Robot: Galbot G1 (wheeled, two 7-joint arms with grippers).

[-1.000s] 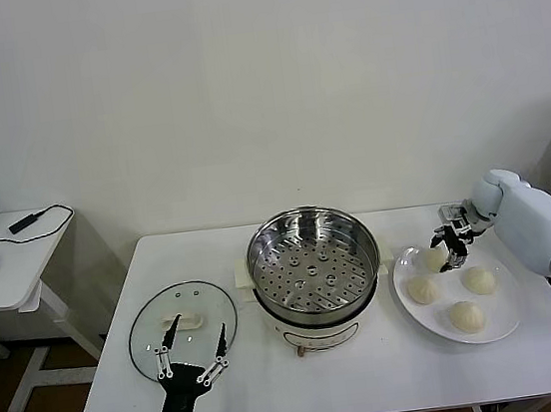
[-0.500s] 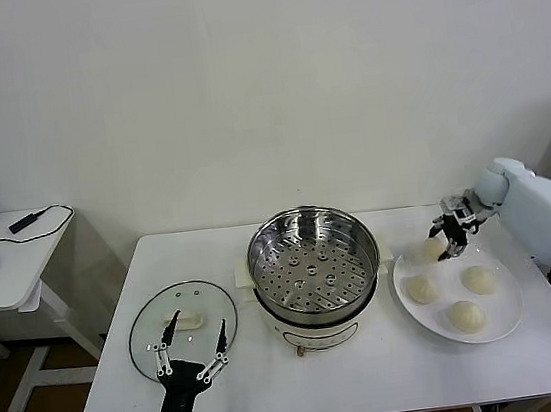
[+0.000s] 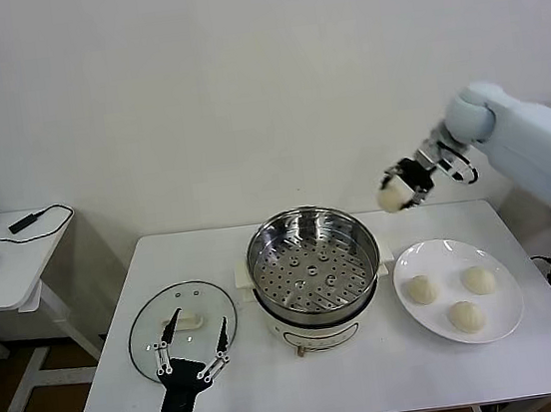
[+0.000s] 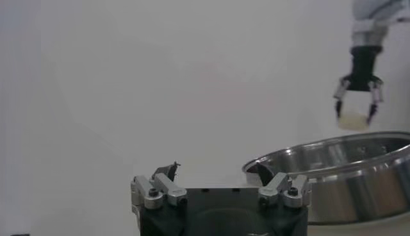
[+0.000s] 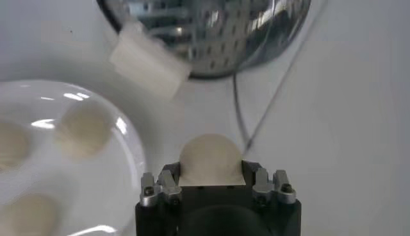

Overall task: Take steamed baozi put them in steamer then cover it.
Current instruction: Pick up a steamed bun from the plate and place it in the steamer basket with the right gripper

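One steamed baozi [image 3: 392, 195] is off the plate and in the air, pinched in the right claw [image 3: 401, 187], whose fingers are closed snugly round it. A second ago that claw was down at the white plate [image 3: 504, 322], closing on the bun at the plate's far-left place; half a second ago the bun was just lifting clear. Now it hangs high, with the plate below and behind the claw and the steamer [image 3: 314, 267] below and just ahead of it. That means the pick succeeded and the carry is under way; lowering into the pot looks like the step to come.

Three baozi [image 3: 423, 290] are left on the plate, where four lay before, and the steamer's perforated floor holds none yet, so the loading has only begun.

The right wrist view shows the bun seated between the fingers, the steamer's white side handle [image 5: 148, 64] beyond it.

The left claw [image 3: 191, 350] is unchanged: fully spread, it hovers over the near edge of the cover [image 3: 182, 325], which lies flat on the worktop [image 3: 397, 377] beside the steamer, touching nothing that I can make out.
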